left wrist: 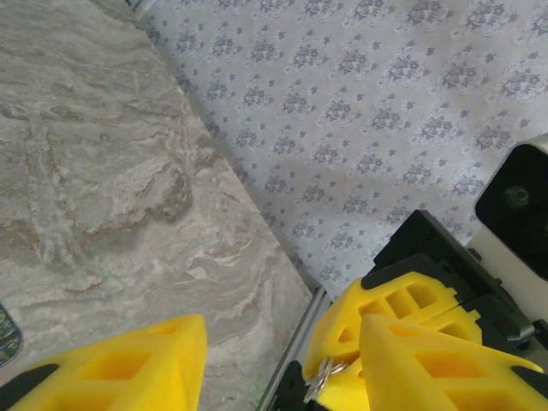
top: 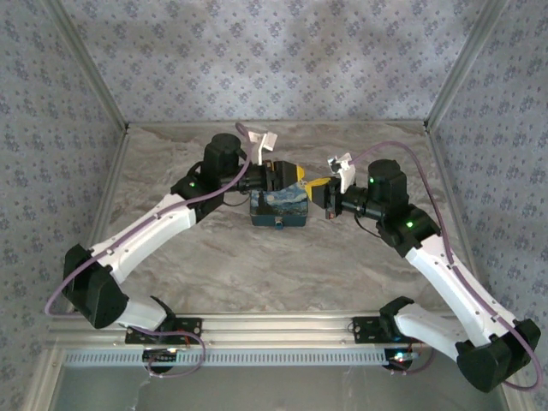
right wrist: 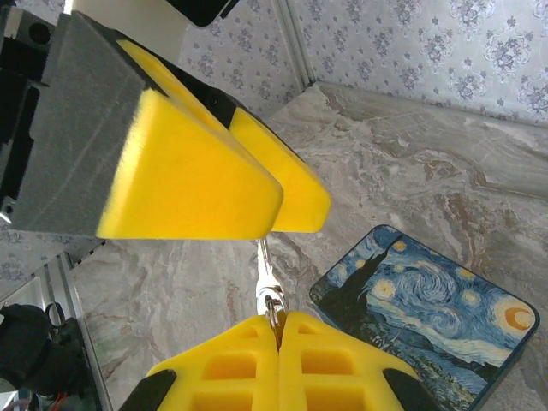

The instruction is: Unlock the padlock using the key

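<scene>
We see the right gripper (right wrist: 278, 330), jaws clamped on the key (right wrist: 265, 278) by its ring, above the counter (right wrist: 411, 171) beside a Starry Night box (right wrist: 428, 317). The left gripper (left wrist: 282, 342) gapes open. With the key secured, we judge the next move is closing the left gripper on the key; the padlock hangs at the front of the box.

The slim silver key (right wrist: 265, 278), clamped in the right pincer (right wrist: 276, 321), juts out above the table (right wrist: 411, 163).

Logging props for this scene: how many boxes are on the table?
1: the Starry Night box, at the middle of the table. A smaller one could be hidden behind it.
</scene>
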`<action>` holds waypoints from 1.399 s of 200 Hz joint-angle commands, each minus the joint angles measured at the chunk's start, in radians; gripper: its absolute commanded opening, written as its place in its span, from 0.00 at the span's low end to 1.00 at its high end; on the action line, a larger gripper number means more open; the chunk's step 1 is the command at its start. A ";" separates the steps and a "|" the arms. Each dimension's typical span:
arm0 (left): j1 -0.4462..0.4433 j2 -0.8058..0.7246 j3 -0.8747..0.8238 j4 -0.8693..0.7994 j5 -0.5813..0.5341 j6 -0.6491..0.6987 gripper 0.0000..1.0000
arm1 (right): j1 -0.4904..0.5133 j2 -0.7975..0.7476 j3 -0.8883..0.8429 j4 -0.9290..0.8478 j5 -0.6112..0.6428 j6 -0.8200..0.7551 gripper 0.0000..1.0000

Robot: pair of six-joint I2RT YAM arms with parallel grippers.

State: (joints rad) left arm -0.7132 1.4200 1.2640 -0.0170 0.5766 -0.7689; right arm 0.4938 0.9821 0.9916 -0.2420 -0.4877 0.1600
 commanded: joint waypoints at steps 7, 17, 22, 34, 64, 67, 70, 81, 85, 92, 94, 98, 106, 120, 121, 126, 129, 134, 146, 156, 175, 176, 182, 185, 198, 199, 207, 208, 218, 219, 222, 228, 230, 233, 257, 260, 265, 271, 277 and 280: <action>-0.014 0.009 0.045 0.037 0.025 0.002 0.38 | 0.008 -0.011 0.001 0.012 -0.015 -0.005 0.02; -0.014 0.011 0.046 0.034 0.025 0.005 0.33 | 0.008 -0.012 0.002 0.013 -0.013 -0.005 0.02; -0.015 0.011 0.046 0.032 0.025 0.006 0.30 | 0.008 -0.011 0.002 0.014 -0.010 -0.005 0.02; -0.015 0.011 0.047 0.032 0.028 0.006 0.21 | 0.008 -0.011 0.002 0.012 -0.012 -0.007 0.02; -0.020 0.012 0.055 0.023 0.026 0.018 0.00 | 0.008 -0.010 0.002 0.007 -0.011 -0.010 0.10; -0.020 0.013 0.058 0.018 0.024 0.023 0.00 | 0.008 -0.011 0.002 0.005 -0.008 -0.010 0.15; -0.020 0.013 0.058 0.012 0.020 0.029 0.00 | 0.008 -0.012 0.000 0.003 -0.003 -0.007 0.22; -0.019 0.010 0.070 -0.024 -0.004 0.056 0.00 | 0.005 -0.019 -0.007 -0.003 0.010 0.002 0.45; -0.019 0.011 0.075 -0.041 -0.014 0.065 0.00 | 0.003 -0.024 -0.011 -0.003 0.015 0.006 0.51; -0.018 0.012 0.084 -0.061 -0.023 0.078 0.00 | -0.004 -0.033 -0.019 0.001 0.025 0.019 0.59; -0.018 0.012 0.087 -0.065 -0.023 0.083 0.00 | -0.005 -0.036 -0.022 0.002 0.026 0.024 0.59; -0.018 0.012 0.089 -0.070 -0.022 0.087 0.00 | -0.010 -0.042 -0.028 0.009 0.026 0.034 0.61; -0.019 0.013 0.092 -0.072 -0.021 0.089 0.00 | -0.019 -0.050 -0.038 0.025 0.017 0.053 0.61; -0.019 0.018 0.097 -0.071 -0.012 0.093 0.00 | -0.037 -0.057 -0.045 0.055 -0.023 0.091 0.62; -0.019 0.019 0.098 -0.071 -0.011 0.092 0.00 | -0.038 -0.056 -0.045 0.057 -0.026 0.093 0.62; -0.018 0.020 0.098 -0.070 -0.007 0.091 0.00 | -0.043 -0.055 -0.046 0.070 -0.043 0.106 0.62; -0.018 0.022 0.097 -0.067 -0.005 0.091 0.00 | -0.045 -0.055 -0.047 0.077 -0.052 0.114 0.62; -0.019 0.022 0.097 -0.064 0.000 0.091 0.00 | -0.050 -0.054 -0.049 0.090 -0.067 0.129 0.62; -0.020 0.024 0.095 -0.049 0.016 0.084 0.00 | -0.065 -0.050 -0.055 0.133 -0.107 0.165 0.62; -0.020 0.022 0.092 -0.037 0.028 0.081 0.00 | -0.080 -0.048 -0.066 0.178 -0.145 0.204 0.68; -0.022 0.018 0.082 -0.019 0.040 0.071 0.00 | -0.107 -0.041 -0.085 0.257 -0.203 0.272 0.70; -0.022 0.017 0.081 -0.018 0.040 0.071 0.00 | -0.107 -0.040 -0.085 0.260 -0.207 0.274 0.70; -0.022 0.015 0.078 -0.010 0.045 0.068 0.00 | -0.112 -0.036 -0.087 0.272 -0.220 0.284 0.69; -0.021 0.015 0.076 -0.006 0.046 0.067 0.00 | -0.113 -0.035 -0.088 0.277 -0.227 0.287 0.69; -0.022 0.007 0.068 0.014 0.056 0.059 0.00 | -0.119 -0.025 -0.096 0.307 -0.255 0.310 0.65; -0.022 0.007 0.067 0.015 0.057 0.059 0.00 | -0.119 -0.024 -0.097 0.310 -0.258 0.313 0.65; -0.022 0.006 0.065 0.024 0.065 0.055 0.00 | -0.121 -0.018 -0.101 0.333 -0.278 0.329 0.62; -0.022 0.006 0.065 0.024 0.065 0.054 0.00 | -0.121 -0.017 -0.102 0.335 -0.281 0.330 0.62; -0.023 0.003 0.063 0.030 0.071 0.053 0.00 | -0.120 -0.009 -0.108 0.360 -0.302 0.346 0.53; -0.023 0.003 0.063 0.031 0.071 0.053 0.00 | -0.121 -0.008 -0.108 0.361 -0.304 0.348 0.52; -0.023 0.002 0.062 0.031 0.071 0.053 0.00 | -0.121 -0.006 -0.108 0.366 -0.308 0.354 0.51; -0.022 0.000 0.060 0.034 0.071 0.052 0.00 | -0.120 -0.004 -0.109 0.372 -0.314 0.357 0.50; -0.023 0.000 0.059 0.035 0.071 0.052 0.00 | -0.120 -0.002 -0.109 0.372 -0.315 0.358 0.50; -0.023 -0.001 0.059 0.035 0.072 0.051 0.00 | -0.120 -0.002 -0.109 0.375 -0.318 0.359 0.49; -0.025 -0.001 0.050 0.054 0.081 0.041 0.00 | -0.114 0.001 -0.108 0.382 -0.322 0.362 0.39; -0.025 -0.002 0.049 0.056 0.081 0.040 0.00 | -0.114 0.002 -0.108 0.382 -0.322 0.362 0.39; -0.026 -0.001 0.049 0.059 0.081 0.040 0.00 | -0.115 0.003 -0.108 0.381 -0.322 0.361 0.37; -0.027 -0.003 0.048 0.063 0.083 0.038 0.00 | -0.114 0.005 -0.107 0.382 -0.324 0.362 0.35; -0.028 -0.004 0.046 0.066 0.083 0.037 0.00 | -0.113 0.007 -0.107 0.381 -0.326 0.361 0.31; -0.028 -0.004 0.046 0.067 0.082 0.037 0.00 | -0.113 0.008 -0.108 0.381 -0.327 0.360 0.30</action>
State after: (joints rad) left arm -0.7303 1.4300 1.3186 -0.0025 0.6315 -0.7197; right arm 0.3775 0.9836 0.8867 0.1017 -0.7765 0.5068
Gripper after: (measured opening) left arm 0.042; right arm 0.341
